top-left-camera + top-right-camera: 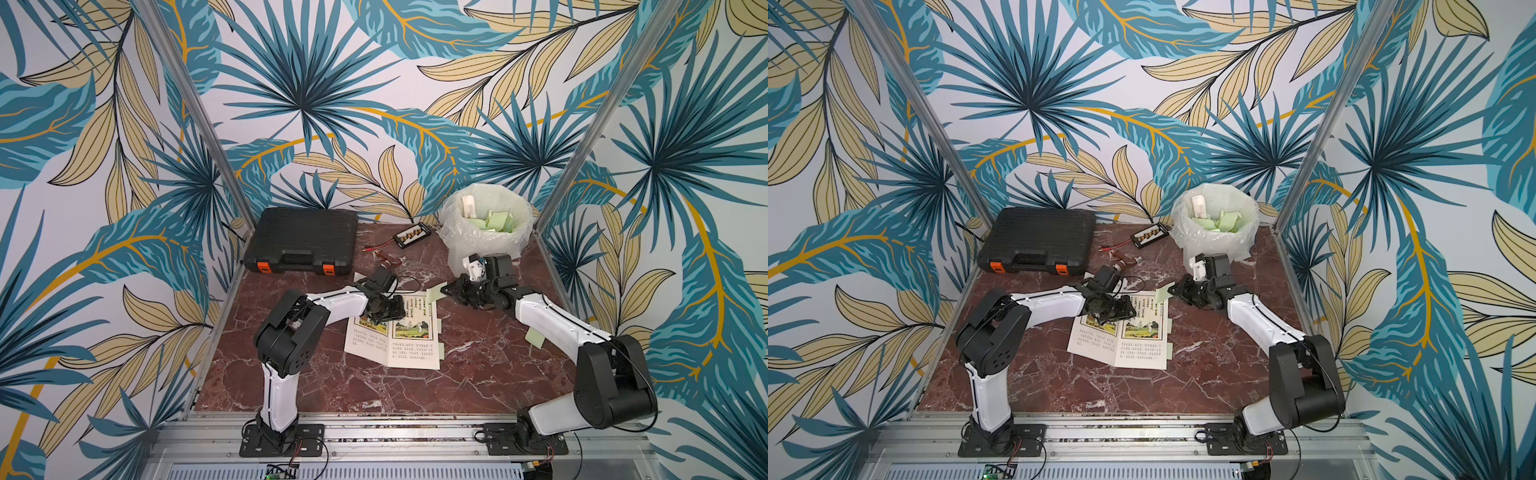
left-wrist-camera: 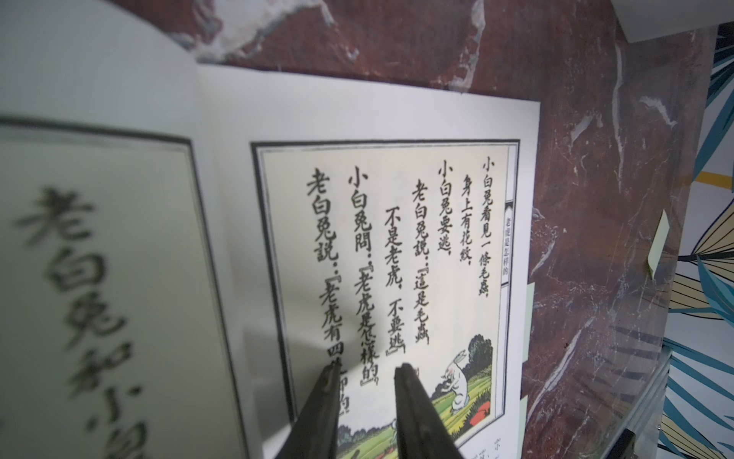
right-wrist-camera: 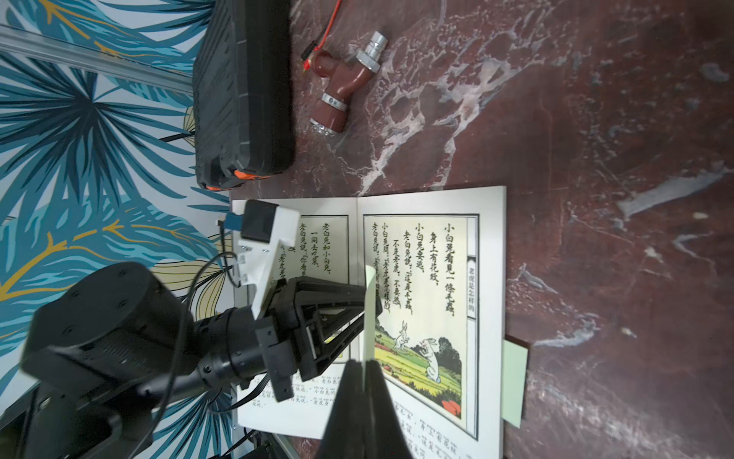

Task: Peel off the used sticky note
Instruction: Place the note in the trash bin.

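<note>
An open picture book [image 1: 399,345] lies flat on the marble table. My left gripper [image 2: 367,369] rests its tips on the right-hand page, near the spine; its jaws stand slightly apart with nothing between them. My right gripper [image 3: 363,363] is shut on a pale green sticky note [image 3: 369,314], seen edge-on and held in the air. In both top views this sticky note [image 1: 436,291] [image 1: 1163,294] hangs off the page above the book's far right corner, at the right gripper [image 1: 446,291]. More green notes [image 3: 514,385] stick out from the book's right edge.
A bin with a plastic liner [image 1: 453,232] holding green notes stands at the back right. A black tool case [image 1: 303,241] sits at the back left. A maroon pipe fitting [image 3: 341,91] and a small black board [image 1: 411,236] lie behind the book. A loose note [image 1: 536,338] lies by the right arm.
</note>
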Motion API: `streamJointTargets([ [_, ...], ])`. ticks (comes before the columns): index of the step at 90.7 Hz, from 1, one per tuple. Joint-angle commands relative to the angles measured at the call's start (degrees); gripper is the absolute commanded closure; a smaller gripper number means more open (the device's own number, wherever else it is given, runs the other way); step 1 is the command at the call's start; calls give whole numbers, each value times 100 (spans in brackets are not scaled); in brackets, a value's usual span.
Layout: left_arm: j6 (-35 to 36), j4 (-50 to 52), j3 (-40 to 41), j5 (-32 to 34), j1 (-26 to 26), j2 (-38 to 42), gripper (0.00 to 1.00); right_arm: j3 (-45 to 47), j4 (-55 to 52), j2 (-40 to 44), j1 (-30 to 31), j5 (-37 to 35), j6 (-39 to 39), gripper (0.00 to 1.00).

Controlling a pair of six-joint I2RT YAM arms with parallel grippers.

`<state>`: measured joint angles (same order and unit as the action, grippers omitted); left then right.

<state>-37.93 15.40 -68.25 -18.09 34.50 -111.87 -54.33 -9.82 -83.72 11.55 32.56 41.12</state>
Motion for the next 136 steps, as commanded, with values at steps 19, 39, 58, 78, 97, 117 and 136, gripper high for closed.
streamJointTargets([
  [19,73,466,374,237,5,-429,71,-1437,-898,912,-4,620,-95,100],
  [39,84,449,429,210,8,-403,71,-3296,-1664,691,-40,439,-563,100],
  [58,84,412,494,178,5,-324,71,-5350,-2439,-349,-445,97,-747,100],
  [78,74,396,538,163,6,-265,71,-6831,-3109,-1483,-853,-534,-956,100],
  [97,66,424,541,191,6,-207,71,-7881,-4219,-2378,-935,-1660,-1651,100],
  [117,56,446,561,208,8,-170,71,-8824,-5267,-3162,-951,-2605,-2239,93],
  [136,49,451,567,212,7,-151,71,-9261,-5575,-3377,-974,-2988,-2416,63],
])
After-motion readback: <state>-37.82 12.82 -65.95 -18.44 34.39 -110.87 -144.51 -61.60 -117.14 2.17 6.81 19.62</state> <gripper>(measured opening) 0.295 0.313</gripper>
